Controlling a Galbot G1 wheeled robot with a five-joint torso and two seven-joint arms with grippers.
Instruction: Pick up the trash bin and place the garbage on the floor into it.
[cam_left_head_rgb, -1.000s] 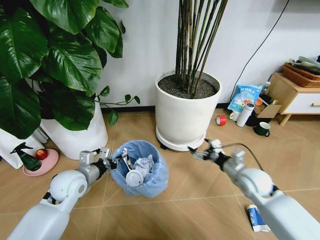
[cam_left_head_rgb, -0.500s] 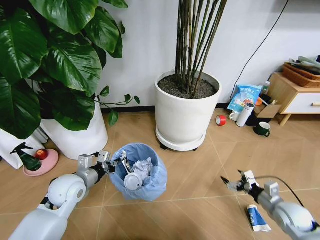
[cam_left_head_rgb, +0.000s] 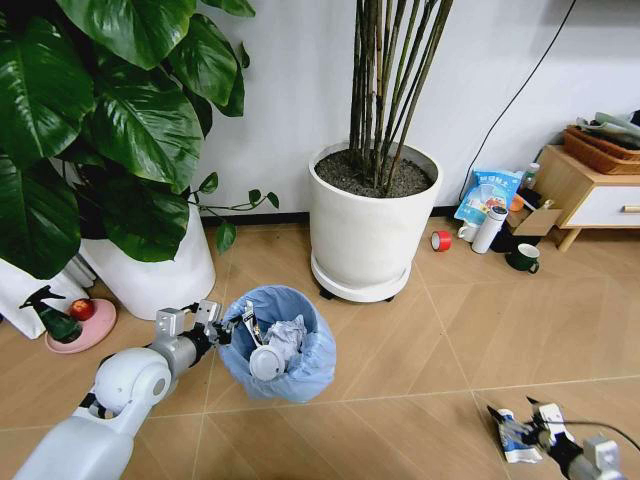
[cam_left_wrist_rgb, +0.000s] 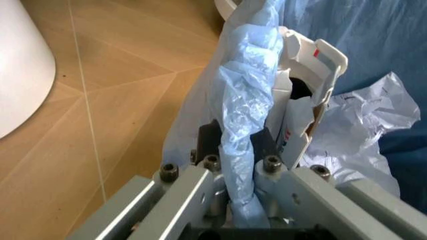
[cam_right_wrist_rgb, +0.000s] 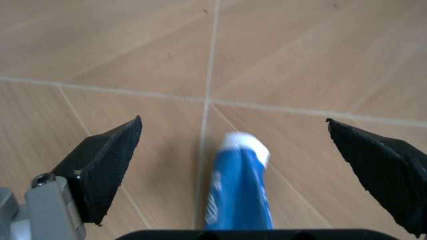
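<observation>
Trash bin (cam_left_head_rgb: 280, 345) rim in left claw (cam_left_head_rgb: 238, 325); right claw (cam_right_wrist_rgb: 257, 165) spread over blue-white packet (cam_right_wrist_rgb: 239, 190).

Wood-look tiled floor (cam_left_head_rgb: 400, 350) with pale grout lines, two big white planters (cam_left_head_rgb: 367, 225) standing by the wall, blue-and-white tube (cam_left_head_rgb: 510, 437) lying flat near the front, dark mug (cam_left_head_rgb: 524, 258), red tape roll (cam_left_head_rgb: 441, 240), green spray bottle (cam_left_head_rgb: 52, 314) on a pink dish (cam_left_head_rgb: 85, 328)

The left end effector (cam_left_head_rgb: 232, 328) grips the rim of the trash bin (cam_left_head_rgb: 281, 342), which holds crumpled paper and stands on the floor (cam_left_head_rgb: 400, 340) before a white plant pot (cam_left_head_rgb: 371, 224). The right end effector (cam_left_head_rgb: 523, 427) hovers, fingers spread, over a blue-white tube (cam_left_head_rgb: 512, 440).
</observation>
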